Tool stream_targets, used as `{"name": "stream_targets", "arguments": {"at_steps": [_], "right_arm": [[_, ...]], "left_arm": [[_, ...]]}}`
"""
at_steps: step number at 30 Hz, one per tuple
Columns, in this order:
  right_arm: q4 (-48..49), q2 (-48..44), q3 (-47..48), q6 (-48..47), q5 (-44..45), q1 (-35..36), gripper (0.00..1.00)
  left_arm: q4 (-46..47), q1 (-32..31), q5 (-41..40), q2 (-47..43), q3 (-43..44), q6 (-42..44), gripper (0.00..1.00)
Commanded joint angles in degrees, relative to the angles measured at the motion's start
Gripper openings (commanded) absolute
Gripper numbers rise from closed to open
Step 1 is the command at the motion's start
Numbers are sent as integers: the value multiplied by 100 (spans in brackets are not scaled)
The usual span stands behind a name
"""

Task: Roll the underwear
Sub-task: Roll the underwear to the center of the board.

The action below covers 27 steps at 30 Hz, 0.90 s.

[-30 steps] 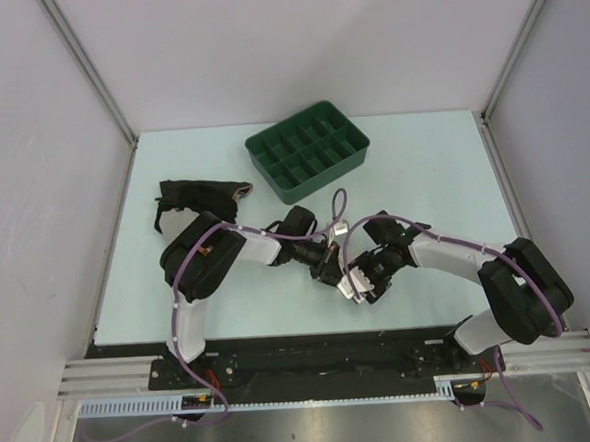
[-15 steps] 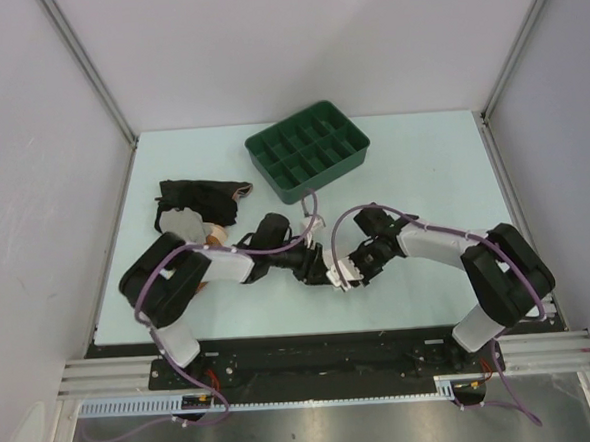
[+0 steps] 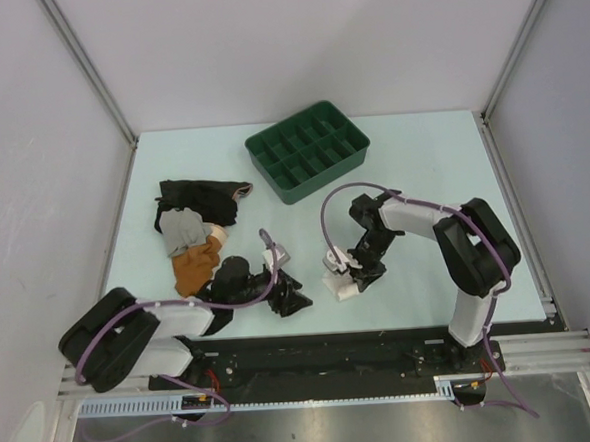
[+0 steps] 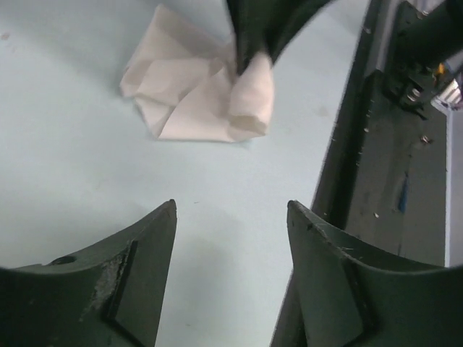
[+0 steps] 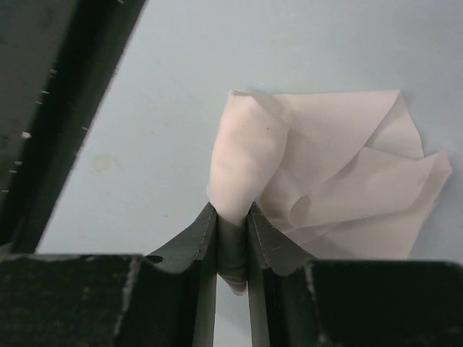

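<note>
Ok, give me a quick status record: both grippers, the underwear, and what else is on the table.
left gripper: open, empty, apart from the underwear
right gripper: shut on a rolled fold of the underwear
underwear: cream, partly rolled, the rest loosely crumpled
green compartment tray: far side, compartments look empty
black garment: far left pile
orange-brown garment: near end of that pile

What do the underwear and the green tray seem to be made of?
The underwear: thin soft cloth, matte cream; it creases and folds limply, though the weave is too fine to tell. The green tray: probably moulded plastic, evenly coloured, with thin straight dividers and stiff walls.
</note>
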Motion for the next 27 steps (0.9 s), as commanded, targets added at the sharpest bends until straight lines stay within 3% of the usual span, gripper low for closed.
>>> {"name": "stream_targets", "arguments": {"at_steps": [1, 4, 9, 17, 21, 27], "right_arm": [[-1424, 507, 669, 321, -560, 22, 11], [-1602, 1060, 995, 770, -762, 31, 11], [-1419, 1676, 1400, 1807, -841, -4, 11], [-1698, 2063, 1690, 1923, -990, -232, 11], [-1901, 2178, 1744, 1791, -1079, -364, 11], [-1954, 2257, 1752, 1721, -1131, -400, 11]], "left_arm": [[770, -705, -586, -1010, -296, 870, 70], [242, -1119, -755, -1118, -33, 1521, 73], [-549, -1595, -931, -548, 704, 2233, 74], [-1630, -2272, -1590, 814, 1945, 3157, 78], [-1877, -2351, -1853, 1245, 2349, 3394, 75], [-2343, -2369, -2135, 1808, 2823, 3553, 61]]}}
